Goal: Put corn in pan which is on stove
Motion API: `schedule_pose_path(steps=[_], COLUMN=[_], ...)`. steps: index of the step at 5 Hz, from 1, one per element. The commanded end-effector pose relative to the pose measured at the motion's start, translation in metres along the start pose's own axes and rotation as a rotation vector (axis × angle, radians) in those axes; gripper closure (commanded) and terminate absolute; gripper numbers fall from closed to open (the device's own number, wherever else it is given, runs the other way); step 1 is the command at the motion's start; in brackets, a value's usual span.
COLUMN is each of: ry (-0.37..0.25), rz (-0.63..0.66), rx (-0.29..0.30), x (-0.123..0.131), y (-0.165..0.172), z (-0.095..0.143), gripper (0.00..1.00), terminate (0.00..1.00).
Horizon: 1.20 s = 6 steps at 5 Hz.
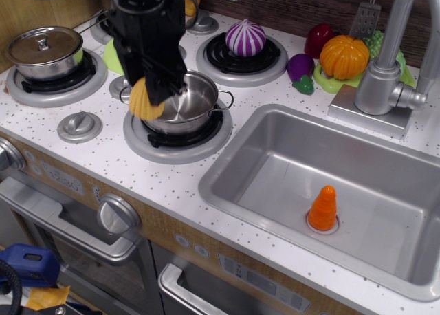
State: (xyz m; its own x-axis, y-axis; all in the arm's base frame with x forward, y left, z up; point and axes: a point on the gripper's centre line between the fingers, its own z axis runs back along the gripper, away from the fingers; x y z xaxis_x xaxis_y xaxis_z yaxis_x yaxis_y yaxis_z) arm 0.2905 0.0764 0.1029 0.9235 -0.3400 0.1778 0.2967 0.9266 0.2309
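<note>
My black gripper is shut on the yellow corn and holds it in the air over the left rim of the pan. The pan is a shiny lidless steel pot with shiny wire handles. It stands on the front burner ring of the white speckled stove. The corn hangs above the pan's left edge, clear of the stove top. The arm hides the pan's left side.
A lidded steel pot sits on the left burner. A purple onion sits on the back burner. An orange pumpkin and other toy vegetables lie by the faucet. An orange carrot stands in the sink.
</note>
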Motion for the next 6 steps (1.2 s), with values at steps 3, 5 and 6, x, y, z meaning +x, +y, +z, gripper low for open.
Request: schedule_pose_path(steps=[3, 5, 6], ry=[-0.080, -0.080, -0.080], rz=[-0.128, -0.147, -0.147], rx=[-0.089, -0.096, -0.096], x=[0.041, 0.044, 0.044], y=[0.032, 0.036, 0.036], z=[-0.042, -0.045, -0.045], gripper=[1.00, 0.00, 0.00], terminate=[0.00, 0.00, 1.00])
